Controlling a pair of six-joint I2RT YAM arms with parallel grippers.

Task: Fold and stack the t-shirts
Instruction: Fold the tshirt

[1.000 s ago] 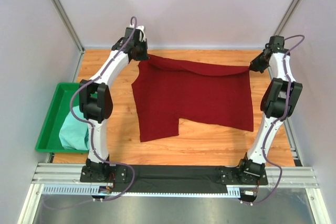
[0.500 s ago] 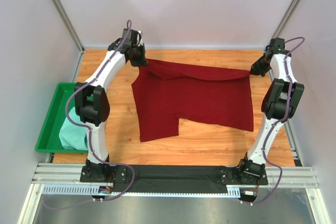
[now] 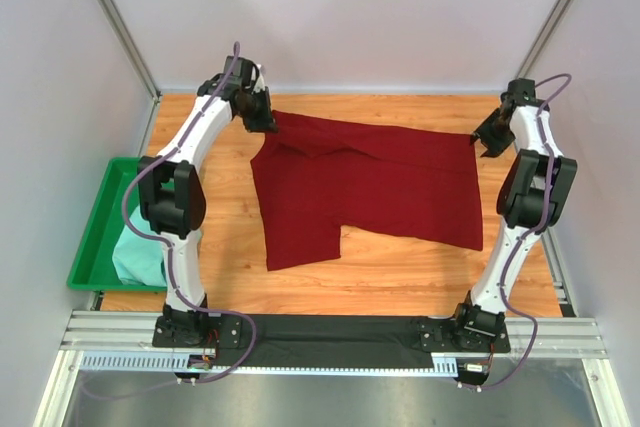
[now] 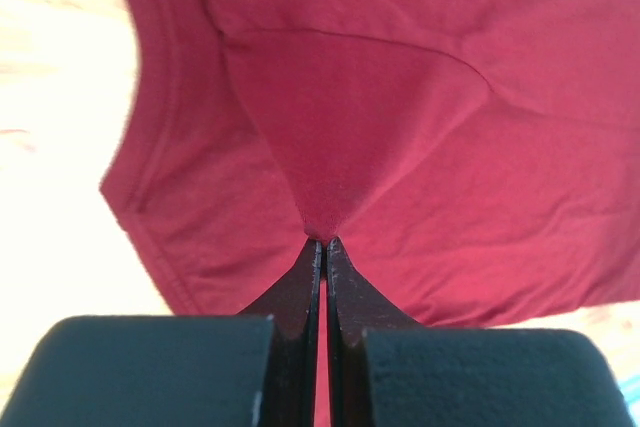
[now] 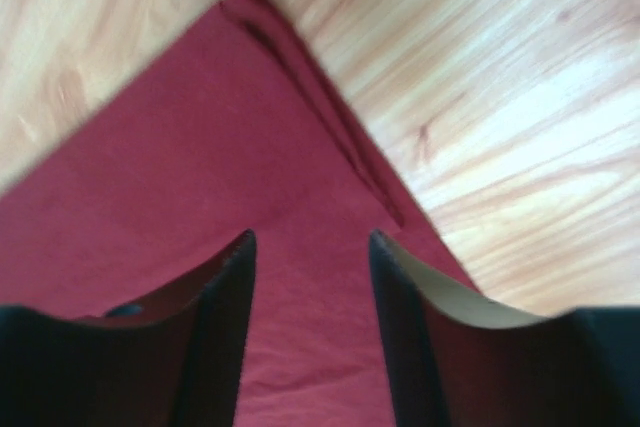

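1. Left end effector [image 4: 320, 242]: jaws closed tight on a pinch of the maroon t-shirt [image 3: 370, 187] at its far-left corner. The cloth tents up to my tips.
2. Right end effector [image 5: 310, 242]: jaws parted at a middling gap, nothing between them. The shirt's far-right corner lies flat on the tabletop [image 3: 400, 272] just beneath.
3. The maroon t-shirt is spread over the middle of the tabletop, long axis running left to right. Its far edge runs between my two end effectors, and the body of the cloth lies toward my bases from both.
4. The mint t-shirt [image 3: 140, 252] sits bunched in the green tray [image 3: 92, 222] off the left side, nearer my left arm and well apart from the maroon one.
5. Judgement: only the left corner is gripped. A fold toward the near edge needs both far corners. The right corner is directly under the right end effector, so a grasp there looks like a short drop.
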